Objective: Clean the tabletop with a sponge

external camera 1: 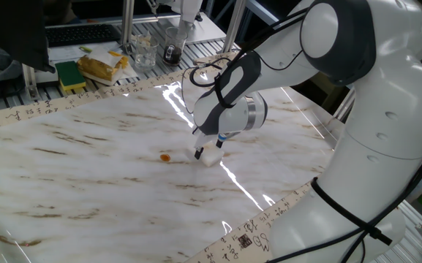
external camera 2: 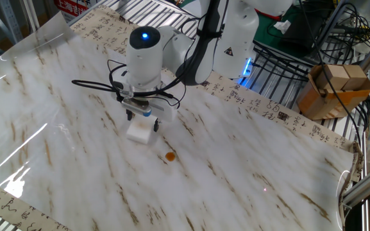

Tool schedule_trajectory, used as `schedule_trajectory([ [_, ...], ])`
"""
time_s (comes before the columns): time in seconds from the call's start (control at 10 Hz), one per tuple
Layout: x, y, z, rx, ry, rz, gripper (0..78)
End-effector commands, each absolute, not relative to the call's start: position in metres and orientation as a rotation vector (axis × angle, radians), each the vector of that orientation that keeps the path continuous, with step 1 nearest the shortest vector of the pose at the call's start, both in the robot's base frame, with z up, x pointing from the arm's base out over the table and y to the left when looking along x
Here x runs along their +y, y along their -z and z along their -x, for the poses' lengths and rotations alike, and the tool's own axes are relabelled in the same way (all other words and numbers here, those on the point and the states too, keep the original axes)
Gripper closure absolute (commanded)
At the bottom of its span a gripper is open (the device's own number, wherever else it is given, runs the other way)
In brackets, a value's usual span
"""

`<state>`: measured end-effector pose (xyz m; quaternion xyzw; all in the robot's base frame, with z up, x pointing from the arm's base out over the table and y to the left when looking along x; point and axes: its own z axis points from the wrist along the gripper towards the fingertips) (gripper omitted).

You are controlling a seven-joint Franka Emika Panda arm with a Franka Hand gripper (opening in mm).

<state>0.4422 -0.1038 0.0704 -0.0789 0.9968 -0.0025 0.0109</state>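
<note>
White sponge point(external camera 2: 140, 131) on brown-streaked white marble tabletop point(external camera 2: 249, 173)

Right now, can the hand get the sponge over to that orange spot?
Probably yes. The hand sits right over the sponge, and only bare tabletop lies between it and the orange spot.

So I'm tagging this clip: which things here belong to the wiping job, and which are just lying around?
Job: sponge, gripper, tabletop, orange spot.
Lying about: green-and-yellow sponge, glass jar, cardboard box.
</note>
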Motion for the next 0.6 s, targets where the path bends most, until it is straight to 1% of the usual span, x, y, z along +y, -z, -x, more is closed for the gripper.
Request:
schedule_trajectory([
  [0.1, -0.1002, -0.0711, -0.4437, 3.115, 0.013, 0.238, 0.1],
  [0.5, -0.0998, -0.0688, -0.4439, 3.117, 0.018, 0.233, 0.1],
  [0.6, -0.0998, -0.0688, -0.4439, 3.117, 0.018, 0.233, 76.4],
])
